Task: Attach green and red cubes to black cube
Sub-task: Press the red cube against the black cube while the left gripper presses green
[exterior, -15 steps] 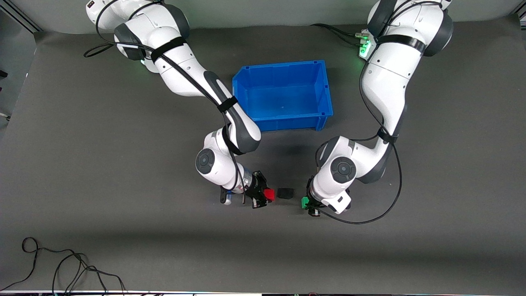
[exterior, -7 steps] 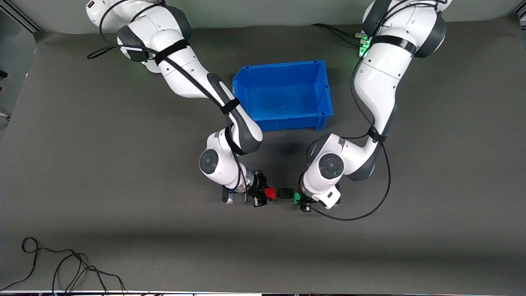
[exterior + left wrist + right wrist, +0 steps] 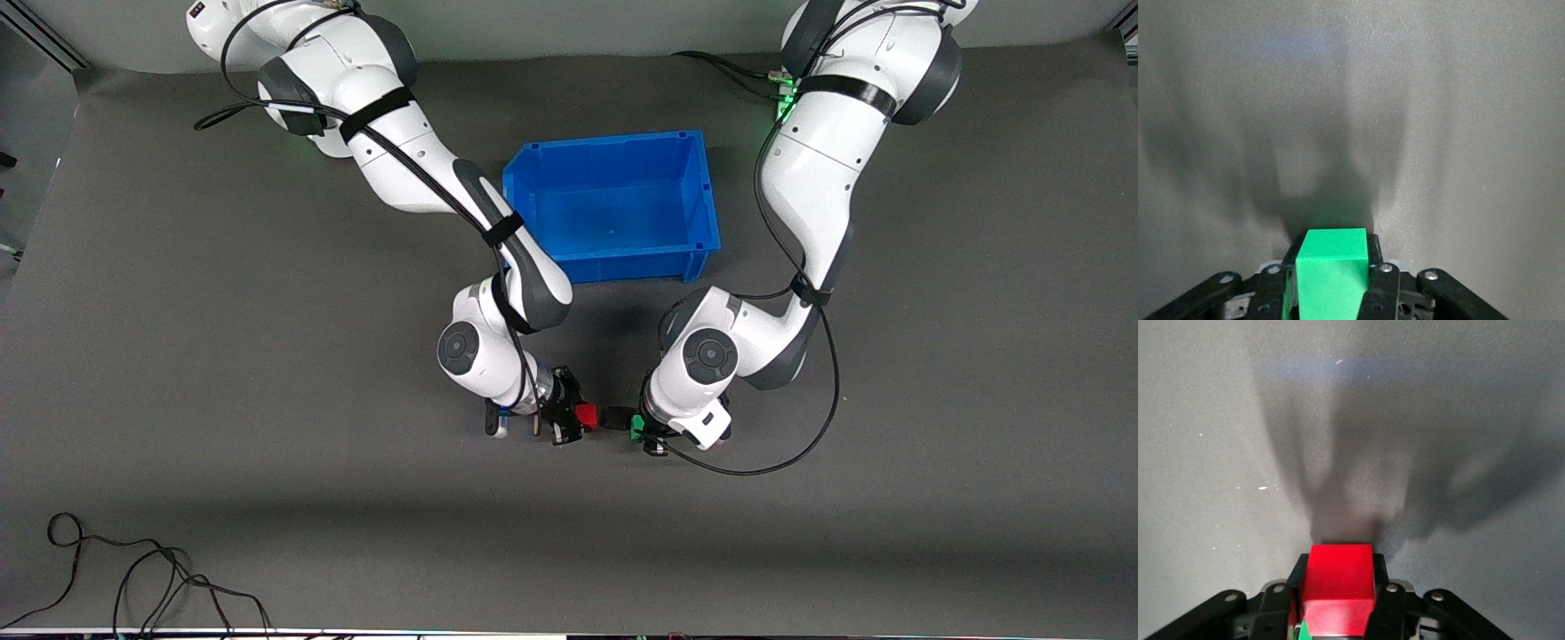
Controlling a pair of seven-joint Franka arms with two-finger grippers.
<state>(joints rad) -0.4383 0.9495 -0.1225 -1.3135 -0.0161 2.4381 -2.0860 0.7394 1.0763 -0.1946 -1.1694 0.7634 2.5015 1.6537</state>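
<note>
Black cube (image 3: pixel 615 415) sits on the dark table mat (image 3: pixel 267 356), nearer the front camera than the blue bin (image 3: pixel 613 206), and it's pinned right in the middle of the action: the red cube (image 3: pixel 586 415) is just beside it toward the right arm's end, the green cube (image 3: pixel 637 427) just beside it toward the left arm's end. Whether either coloured cube is actually touching it, I can't tell from here. Right gripper (image 3: pixel 573 418) is clamped on the red cube, and the right wrist view shows the red cube (image 3: pixel 1338 587) squeezed between the fingers (image 3: pixel 1388 603) low over the mat. Left gripper (image 3: pixel 647 430) is clenched on the green cube, and its wrist view shows the green cube (image 3: pixel 1331 270) seated snugly between the pads (image 3: pixel 1383 283). By the look of them these are small, light, rigid blocks with flat matte faces, so they should grip well on two opposite sides and won't deform. The risk, I'd judge, is the loose black cube sliding or twisting if one side pushes before the other. Squaring the faces and closing in evenly from both ends looks like the call.
</note>
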